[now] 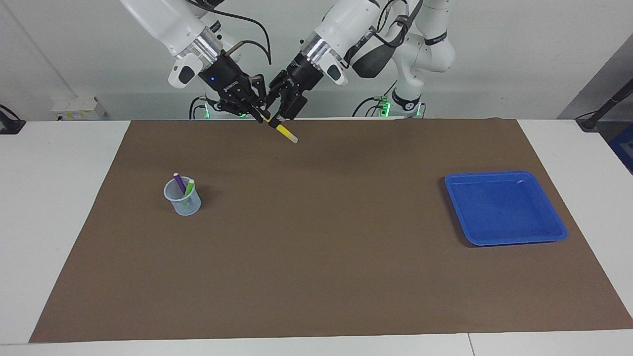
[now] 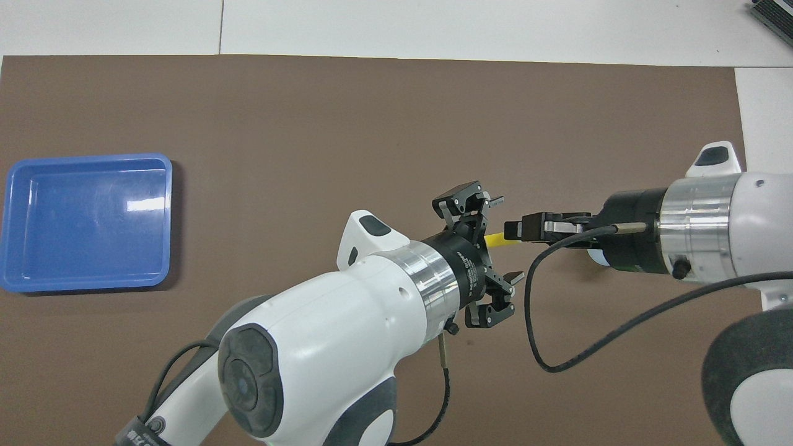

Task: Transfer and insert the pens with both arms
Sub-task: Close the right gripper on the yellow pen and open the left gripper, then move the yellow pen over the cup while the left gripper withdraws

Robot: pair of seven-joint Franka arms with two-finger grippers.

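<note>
The yellow pen (image 1: pixel 286 133) (image 2: pixel 495 240) hangs tilted in the air over the brown mat's edge by the robots, its pale end pointing down. My right gripper (image 1: pixel 262 117) (image 2: pixel 513 230) is shut on its upper end. My left gripper (image 1: pixel 281 103) (image 2: pixel 499 248) is open around the pen's shaft, its fingers spread clear of it. The purple pen (image 1: pixel 178 182) and the green pen (image 1: pixel 189 188) stand in a clear cup (image 1: pixel 182 199) toward the right arm's end of the table. In the overhead view the right wrist covers the cup.
A blue tray (image 1: pixel 499 207) (image 2: pixel 87 217) with nothing in it lies on the brown mat (image 1: pixel 316 247) toward the left arm's end. A black cable (image 2: pixel 557 347) loops from the right wrist over the mat.
</note>
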